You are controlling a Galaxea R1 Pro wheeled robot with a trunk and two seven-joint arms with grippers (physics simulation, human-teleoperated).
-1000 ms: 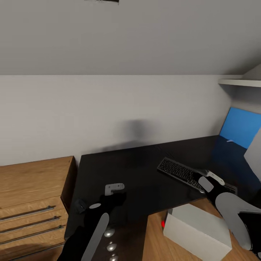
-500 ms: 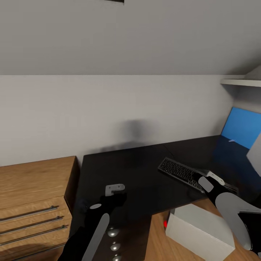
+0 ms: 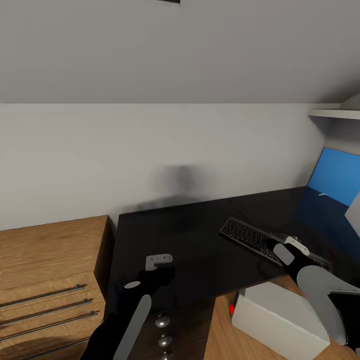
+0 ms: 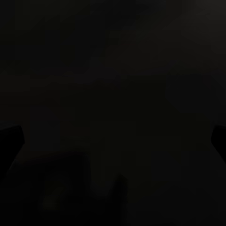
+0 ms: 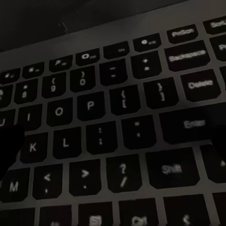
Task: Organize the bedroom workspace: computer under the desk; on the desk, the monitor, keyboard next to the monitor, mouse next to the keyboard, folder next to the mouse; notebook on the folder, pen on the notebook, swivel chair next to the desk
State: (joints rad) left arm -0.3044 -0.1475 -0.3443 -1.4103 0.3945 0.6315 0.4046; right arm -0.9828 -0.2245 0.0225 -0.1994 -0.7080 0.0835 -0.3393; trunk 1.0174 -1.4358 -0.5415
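Glossy black desk point(image 3: 195, 245) takes up the middle of the head view, tucked under a sloped grey-white ceiling. Light wooden drawer unit point(image 3: 47, 280) sits right against its left end, and a blue wall panel point(image 3: 337, 175) stands at the far right with a white shelf point(image 3: 334, 114) above it. The keyboard point(image 3: 247, 237) lies flat on the desk, angled, toward the right side. The computer point(image 3: 280, 315) is on the wood floor point(image 3: 220, 335) below the desk's front edge, red dot showing at its lower corner.

The right gripper point(image 3: 285, 242) sits over the near end of the keyboard and hides part of it; can't tell from here if it's spread or pinching. The right wrist view gets way closer: keys like Enter, Shift and Delete on the keyboard point(image 5: 113, 127), dark fingertips point(image 5: 9, 150) at both edges, so the jaws are spread wide.

The left gripper point(image 3: 159, 261) hangs over bare desk. Its wrist view is nearly pure black desk top point(image 4: 113, 84), with dark fingertips point(image 4: 10, 139) well apart, so it's spread too.
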